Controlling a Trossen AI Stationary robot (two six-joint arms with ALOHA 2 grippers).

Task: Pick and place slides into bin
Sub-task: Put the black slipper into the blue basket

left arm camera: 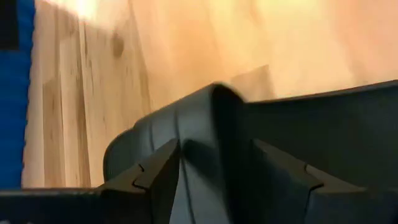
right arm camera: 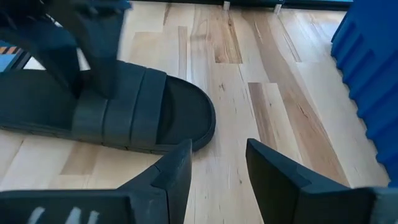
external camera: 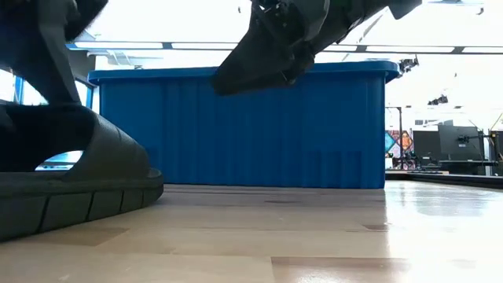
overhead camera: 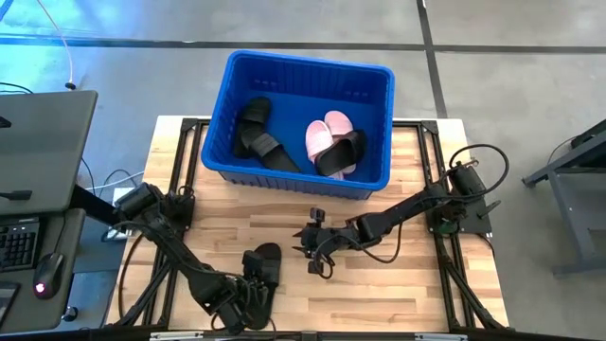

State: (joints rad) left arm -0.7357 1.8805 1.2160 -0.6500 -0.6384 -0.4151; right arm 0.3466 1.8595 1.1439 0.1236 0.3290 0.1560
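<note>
One black slide (overhead camera: pixel 264 262) lies on the wooden table, near its front edge, sole flat on the boards (external camera: pixel 71 189). My left gripper (overhead camera: pixel 251 287) is open around its strap and comes at it from the near left. My right gripper (overhead camera: pixel 311 248) is open and empty, a little above the table to the slide's right; its fingers (right arm camera: pixel 217 162) point toward the slide (right arm camera: pixel 137 106). The blue bin (overhead camera: pixel 303 59) stands at the far middle and holds two black slides (overhead camera: pixel 258 137), two pink slides (overhead camera: pixel 327 133) and one more black slide (overhead camera: pixel 343 152) lying over the pink ones. My left gripper has the raised edge of the slide's wide strap (left arm camera: pixel 199 149) between its two open fingers (left arm camera: pixel 158 171), which lie across that edge. The fingers come down at a slant from the table's near left side. The slide's sole stays flat on the table.
The bin's near wall (external camera: pixel 259 126) stands just beyond both grippers. Bare wooden table lies between the slide and the bin (right arm camera: pixel 267 106). A desk with a keyboard and mouse (overhead camera: pixel 28 246) stands off the table's left.
</note>
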